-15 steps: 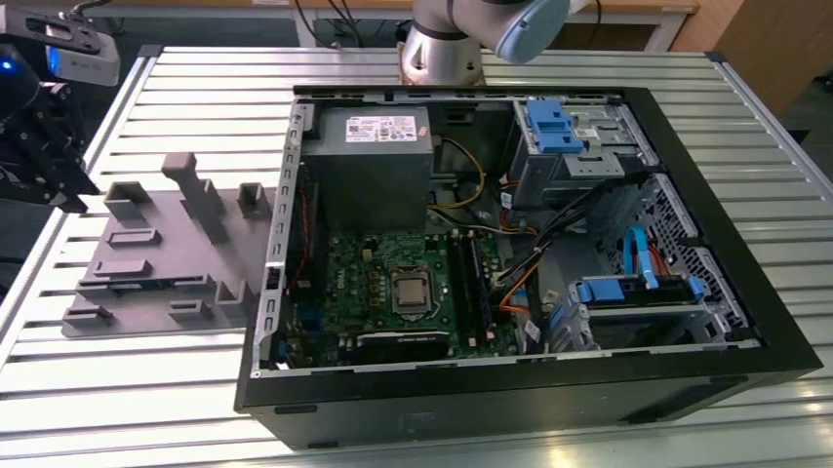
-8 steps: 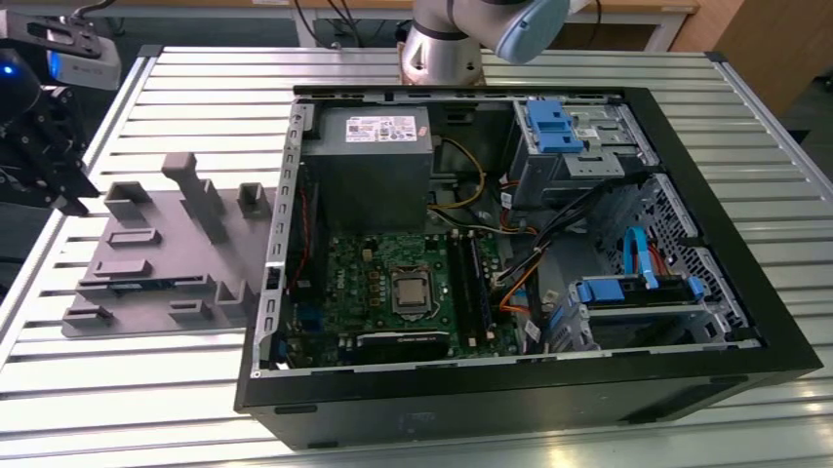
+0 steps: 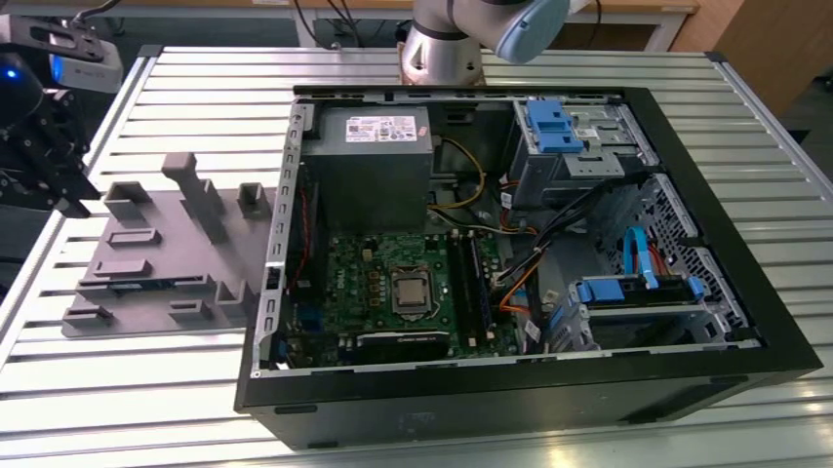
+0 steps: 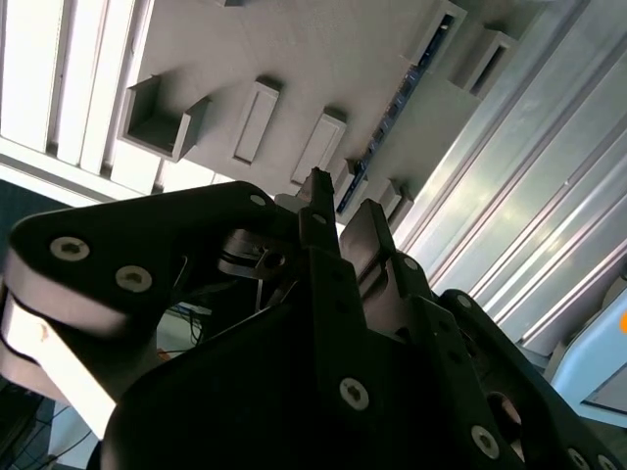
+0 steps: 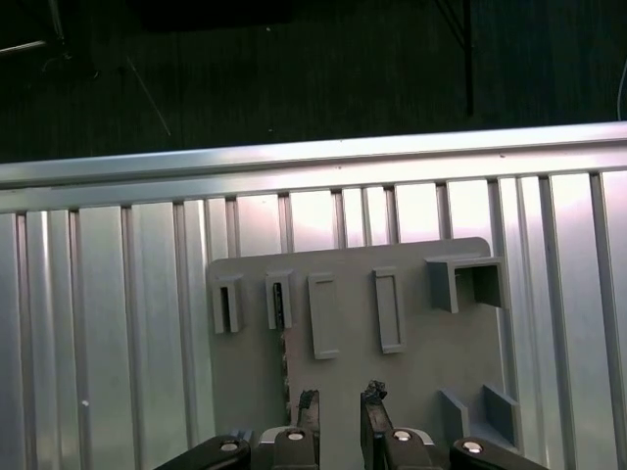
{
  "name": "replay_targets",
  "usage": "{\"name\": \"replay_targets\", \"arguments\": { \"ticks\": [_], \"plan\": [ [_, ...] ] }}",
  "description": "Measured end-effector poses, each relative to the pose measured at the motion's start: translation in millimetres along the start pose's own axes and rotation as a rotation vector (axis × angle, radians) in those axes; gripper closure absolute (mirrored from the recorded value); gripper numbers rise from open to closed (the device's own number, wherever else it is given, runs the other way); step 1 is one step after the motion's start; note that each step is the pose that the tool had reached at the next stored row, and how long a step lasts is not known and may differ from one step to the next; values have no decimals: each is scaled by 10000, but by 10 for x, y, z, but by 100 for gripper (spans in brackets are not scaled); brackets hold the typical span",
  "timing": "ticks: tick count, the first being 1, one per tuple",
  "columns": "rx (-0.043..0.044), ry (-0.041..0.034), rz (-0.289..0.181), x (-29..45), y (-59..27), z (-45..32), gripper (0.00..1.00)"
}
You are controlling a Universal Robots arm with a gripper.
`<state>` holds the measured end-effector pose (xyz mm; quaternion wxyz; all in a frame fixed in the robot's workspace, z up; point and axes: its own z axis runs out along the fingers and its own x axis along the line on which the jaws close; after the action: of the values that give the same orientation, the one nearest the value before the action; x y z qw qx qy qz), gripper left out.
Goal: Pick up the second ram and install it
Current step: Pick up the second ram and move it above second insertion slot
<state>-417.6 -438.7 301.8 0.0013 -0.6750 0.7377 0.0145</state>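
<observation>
Ram (image 4: 376, 149) in tray (image 4: 294, 59) slot, seemingly just beyond parted tool (image 4: 341, 211).

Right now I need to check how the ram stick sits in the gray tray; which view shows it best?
The second wrist view: the second ram runs as a long blue edge in its slot in the gray tray. The exterior view gives a short blue sliver; the first wrist view gives a thin dark edge.
</observation>
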Motion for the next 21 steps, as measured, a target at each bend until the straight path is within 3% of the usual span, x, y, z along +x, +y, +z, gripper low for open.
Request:
{"name": "replay_targets", "arguments": {
  "ticks": [21],
  "plan": [
    [1, -1, 0, 13, -2, 62, 69]
  ]
}}
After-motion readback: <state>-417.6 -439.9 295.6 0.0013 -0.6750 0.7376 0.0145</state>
